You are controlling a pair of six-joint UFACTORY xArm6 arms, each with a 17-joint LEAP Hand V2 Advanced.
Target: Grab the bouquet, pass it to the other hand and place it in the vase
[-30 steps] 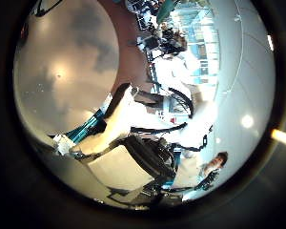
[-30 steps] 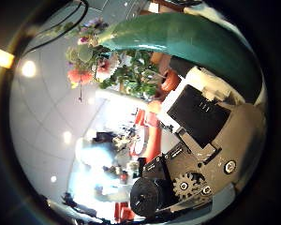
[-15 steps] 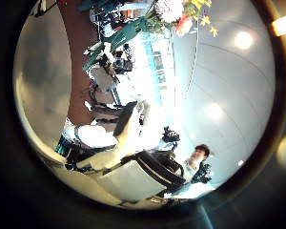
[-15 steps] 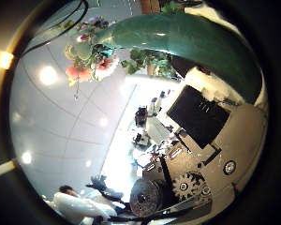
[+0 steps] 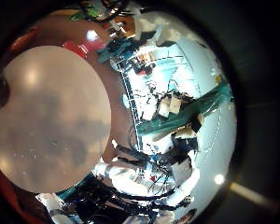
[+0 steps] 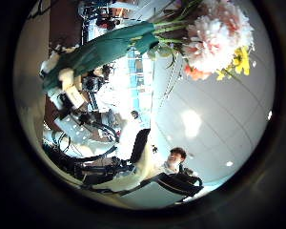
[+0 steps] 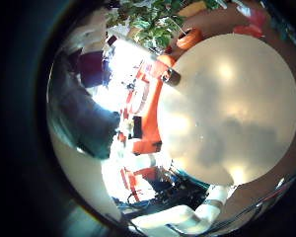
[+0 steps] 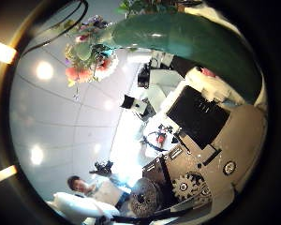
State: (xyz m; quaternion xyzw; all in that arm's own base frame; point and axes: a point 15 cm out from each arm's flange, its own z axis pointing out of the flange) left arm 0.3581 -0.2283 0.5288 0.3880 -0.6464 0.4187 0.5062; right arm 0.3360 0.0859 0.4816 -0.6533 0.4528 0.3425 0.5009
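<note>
The bouquet (image 8: 178, 37) is up in the air, well clear of the round tabletop (image 7: 227, 118), and it is in the grasp of the right robot hand (image 8: 201, 122). The wrapped stems (image 8: 192, 42) lie straight across that palm, very close to it, with the hand's fingers closed around the wrap. The flower heads (image 8: 89, 52) stick out past the thumb side.

From the left palm, the same bouquet shows end-on and slanting. The large blooms (image 6: 214, 38) are nearest and fill one corner of the view. The wrap (image 6: 105, 52) runs away from them to the holding hand (image 6: 65, 84) at its far end. So the long axis points roughly from the right robot hand toward the left robot hand, blossoms leading. The left palm seems to face the flower end rather than the stems.

I cannot tell whether the left robot hand's fingers are spread or curled; none of them shows clearly. For the handover, I judge it must reach past the blooms to the wrap. I cannot find the vase in any view.
</note>
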